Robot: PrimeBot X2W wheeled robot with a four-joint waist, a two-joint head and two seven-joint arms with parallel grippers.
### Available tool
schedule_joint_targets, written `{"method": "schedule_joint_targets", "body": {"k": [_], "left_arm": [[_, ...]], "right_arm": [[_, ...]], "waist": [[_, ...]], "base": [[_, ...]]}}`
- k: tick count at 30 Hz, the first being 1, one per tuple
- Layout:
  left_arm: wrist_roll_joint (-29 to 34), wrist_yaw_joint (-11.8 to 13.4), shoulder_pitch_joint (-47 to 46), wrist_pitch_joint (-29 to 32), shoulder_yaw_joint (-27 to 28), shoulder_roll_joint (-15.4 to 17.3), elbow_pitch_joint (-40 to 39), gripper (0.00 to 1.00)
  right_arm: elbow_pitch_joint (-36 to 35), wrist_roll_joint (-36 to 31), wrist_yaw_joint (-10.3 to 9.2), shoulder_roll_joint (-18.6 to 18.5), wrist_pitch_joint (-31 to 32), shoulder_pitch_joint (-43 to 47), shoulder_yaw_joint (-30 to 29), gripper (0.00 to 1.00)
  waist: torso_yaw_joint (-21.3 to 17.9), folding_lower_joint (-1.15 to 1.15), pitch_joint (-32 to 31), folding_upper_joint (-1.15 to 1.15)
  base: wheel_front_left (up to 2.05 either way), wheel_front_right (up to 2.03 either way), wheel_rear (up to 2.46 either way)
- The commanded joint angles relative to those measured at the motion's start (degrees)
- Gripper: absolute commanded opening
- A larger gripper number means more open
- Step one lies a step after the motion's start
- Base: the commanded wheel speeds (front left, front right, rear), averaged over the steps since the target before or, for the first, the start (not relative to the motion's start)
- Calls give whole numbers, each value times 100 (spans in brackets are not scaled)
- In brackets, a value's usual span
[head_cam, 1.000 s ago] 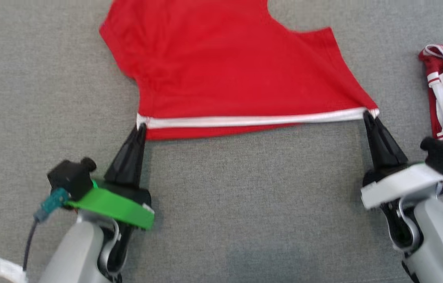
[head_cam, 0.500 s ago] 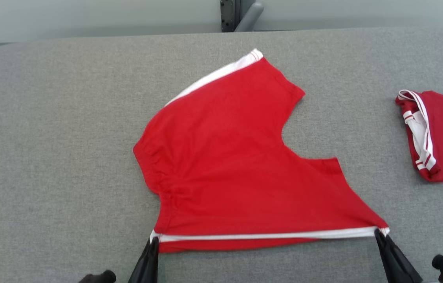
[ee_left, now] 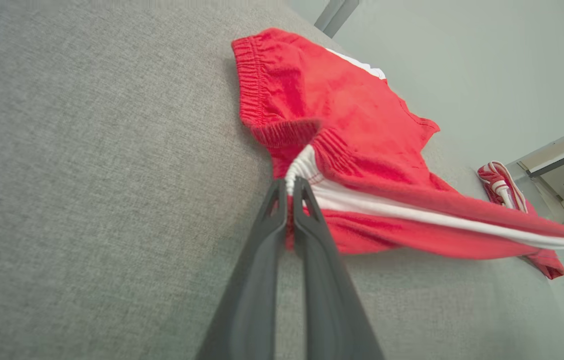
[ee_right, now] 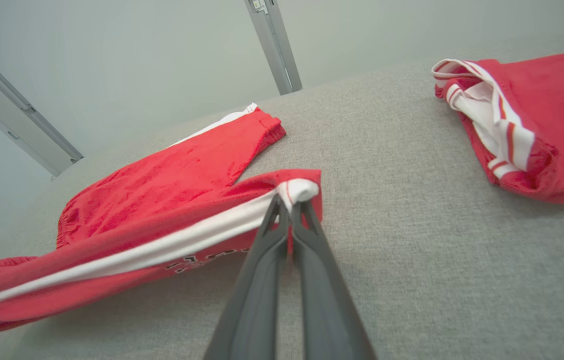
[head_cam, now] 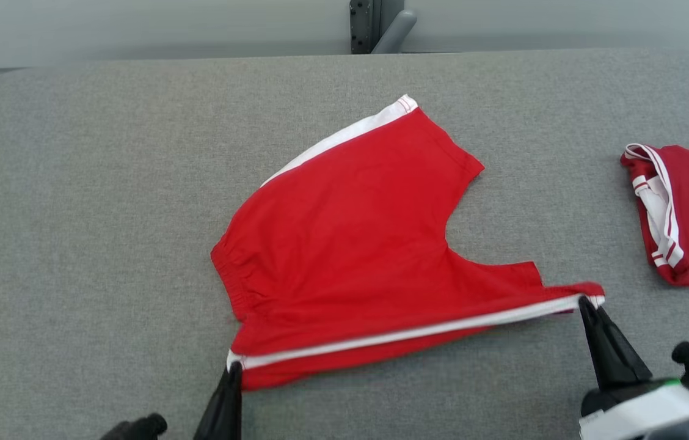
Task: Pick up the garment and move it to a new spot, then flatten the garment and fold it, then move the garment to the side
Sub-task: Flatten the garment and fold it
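Observation:
A pair of red shorts with white side stripes (head_cam: 350,244) lies spread on the grey table (head_cam: 88,183). My left gripper (head_cam: 233,368) is shut on the waistband end of the near white stripe (ee_left: 298,172). My right gripper (head_cam: 584,300) is shut on the leg-hem end of that stripe (ee_right: 298,192). The near edge is lifted off the table between the two grippers, higher at the right, and the stripe is pulled taut. The far leg with its own white stripe (head_cam: 381,119) rests flat.
A second red garment with white and red trim (head_cam: 680,214) lies bunched at the table's right edge, close to my right gripper. Beyond the table's far edge stand a pale wall and a metal post (head_cam: 364,24). Bare grey table stretches to the left.
The head camera tilted up between the earliest frame and half a second ago. Since then my right gripper has lifted the hem end and carried it away from me, slanting the near stripe.

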Motion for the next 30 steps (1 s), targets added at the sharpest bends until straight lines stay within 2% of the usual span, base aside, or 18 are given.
{"method": "schedule_joint_targets", "body": {"k": [1,8,16,19,24,30], "left_arm": [[-41,101,-229,80,108,5,-97,0],[-288,451,-902,747,189,-17,-679,0],[-542,801,-2079,1186,-61,-98,-954,0],[-702,986,-2559,1245,-161,-116,-744,0],[-741,1259,-3353,1176,-272,-127,58,0],[-1064,1236,-4050,1003,-591,-128,939,0]], "right_arm": [[37,-13,-22,-3,41,-243,14,0],[471,-26,-18,-98,248,-1709,270,0],[1205,57,-16,-335,528,-3344,292,0],[1561,57,-16,-388,667,-3853,295,0],[2172,13,-16,-379,885,-4594,486,0],[2974,-37,-16,-297,853,-5364,746,0]], "waist": [[49,1,150,0],[328,1,553,0],[769,1,954,0],[920,1,1079,0],[1065,1,1257,0],[1155,1,1398,0]], "base": [[0,0,0],[0,0,0],[0,0,0],[0,0,0],[0,0,0],[0,0,0]]}}
